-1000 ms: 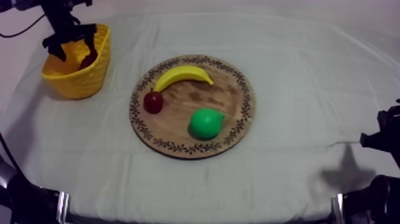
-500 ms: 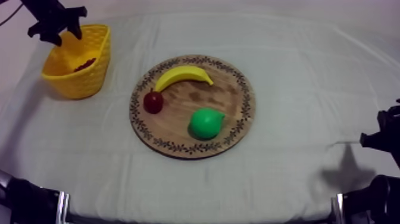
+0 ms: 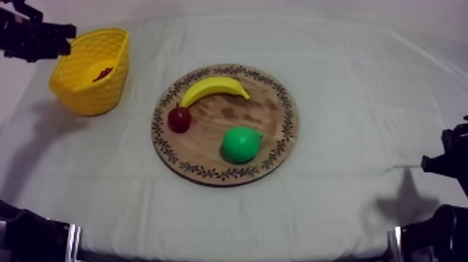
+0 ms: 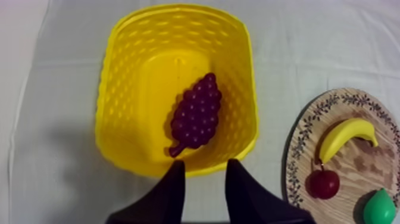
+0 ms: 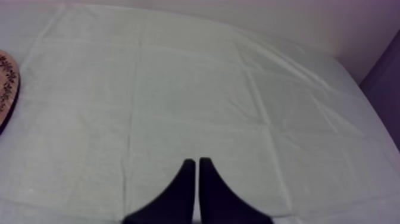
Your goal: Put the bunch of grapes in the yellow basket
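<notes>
The purple bunch of grapes lies on the floor of the yellow basket, stem toward my fingers; from above it shows as a dark patch inside the basket. My left gripper hangs over the basket's near rim, open, its fingers a little apart with nothing between them. Seen from above, it sits at the far left, just beside the basket. My right gripper is shut on nothing over bare cloth, low at the right edge.
The round wooden board sits mid-table with a banana, a small red fruit and a green pear on it. Open cloth stretches to the right of the board.
My left gripper has come up out of the basket and drawn back to the left, its fingers closing partway. The grapes stay in the basket. The right arm is still.
</notes>
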Controlling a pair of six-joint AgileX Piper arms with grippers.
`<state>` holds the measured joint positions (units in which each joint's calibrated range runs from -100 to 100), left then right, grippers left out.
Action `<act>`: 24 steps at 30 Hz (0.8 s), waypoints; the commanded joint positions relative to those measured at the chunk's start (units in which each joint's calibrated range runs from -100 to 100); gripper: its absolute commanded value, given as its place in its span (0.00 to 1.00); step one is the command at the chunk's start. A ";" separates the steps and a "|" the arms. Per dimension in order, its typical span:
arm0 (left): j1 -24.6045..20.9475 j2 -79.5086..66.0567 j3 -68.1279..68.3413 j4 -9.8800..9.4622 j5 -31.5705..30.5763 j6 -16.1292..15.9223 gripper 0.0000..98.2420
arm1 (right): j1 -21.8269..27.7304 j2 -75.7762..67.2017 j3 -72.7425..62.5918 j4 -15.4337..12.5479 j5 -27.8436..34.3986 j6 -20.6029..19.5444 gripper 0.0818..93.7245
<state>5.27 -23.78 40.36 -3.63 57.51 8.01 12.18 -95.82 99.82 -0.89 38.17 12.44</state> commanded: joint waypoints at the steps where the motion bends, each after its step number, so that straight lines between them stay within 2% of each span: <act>1: -0.09 -8.86 8.68 0.00 -2.32 -0.11 0.27 | 0.00 -0.02 -0.05 -0.01 -0.03 -0.01 0.00; 5: -0.15 -17.30 17.28 0.01 -5.64 -1.07 0.16 | 0.00 -0.02 -0.05 -0.01 -0.03 -0.01 0.00; 8: -0.39 -23.63 24.15 0.09 -8.64 0.07 0.08 | 0.00 -0.02 -0.05 -0.01 -0.03 -0.01 0.00; 11: -0.69 -29.86 30.55 0.61 -11.88 1.23 0.03 | 0.00 -0.02 -0.05 -0.01 -0.03 -0.01 0.00; 14: -1.02 -36.09 35.98 1.75 -14.65 0.85 0.01 | 0.00 -0.02 -0.05 -0.01 -0.03 -0.01 0.00; 19: -0.82 -45.84 44.34 4.62 -18.45 -5.08 0.00 | 0.00 -0.02 -0.05 -0.01 -0.03 -0.01 0.00; 24: -0.58 -55.02 49.96 6.36 -19.20 -9.17 0.00 | 0.00 -0.02 -0.05 -0.01 -0.03 -0.01 0.00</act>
<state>4.69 -73.74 88.02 2.55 38.09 1.99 12.18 -95.82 99.82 -0.89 38.17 12.41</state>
